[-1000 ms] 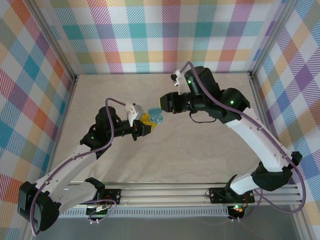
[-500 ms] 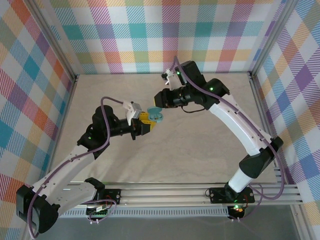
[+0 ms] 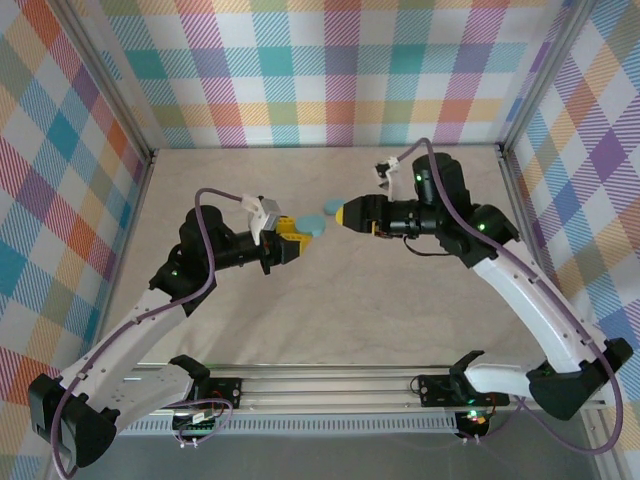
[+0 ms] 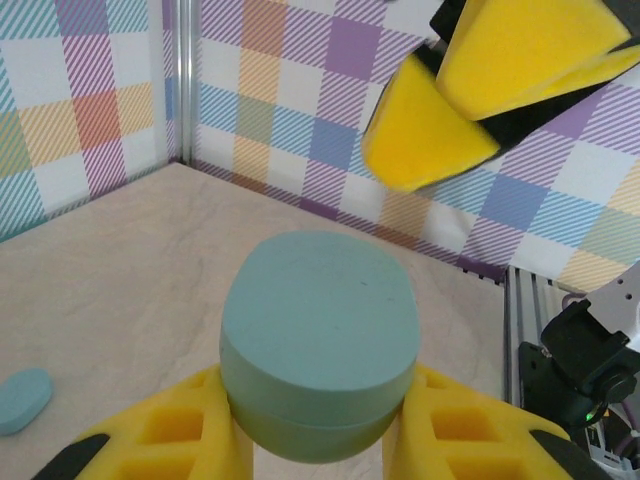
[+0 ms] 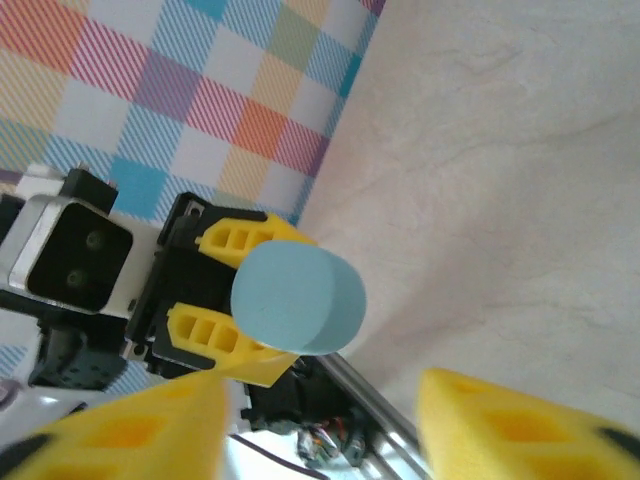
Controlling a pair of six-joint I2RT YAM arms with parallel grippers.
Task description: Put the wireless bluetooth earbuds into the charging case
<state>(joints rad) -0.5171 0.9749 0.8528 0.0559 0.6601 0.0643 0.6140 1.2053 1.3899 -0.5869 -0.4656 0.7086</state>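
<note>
Left gripper (image 3: 298, 239): clamped on the charging case (image 4: 318, 340), yellow fingers (image 4: 190, 425) pressing its two long sides, held up off the table (image 3: 400, 300). The case sticks out past the fingertips toward the right arm. It's a plain teal oval with a smooth flat top and a seam running round the lower body. It looks closed from the left wrist view. No legible print on the faces I can see.

Right gripper (image 3: 347, 213): jaws spread, nothing between them. The right wrist view shows both yellow fingers (image 5: 520, 425) wide apart, with the rail visible in the gap. It points straight at the case, tips near it but apart. In the left wrist view the fingers sit above and to the right of the case, not touching.

The right wrist view also looks back at the left gripper: case end-on between its fingers, black mount behind, and a grey camera block (image 5: 70, 245) with two lenses to the left. No label readable on it.

Small teal oval piece (image 3: 333, 208): lying flat on the table, just behind the gap between the two grippers and next to the right fingertips in the top view. It's smaller than the held case. I can't tell whether it's an earbud or a case part, or whether the right gripper touches it.

Surround: beige marbled table, pastel checked walls (image 3: 320, 70), aluminium rail (image 3: 330, 385) at the near edge carrying both bases.
</note>
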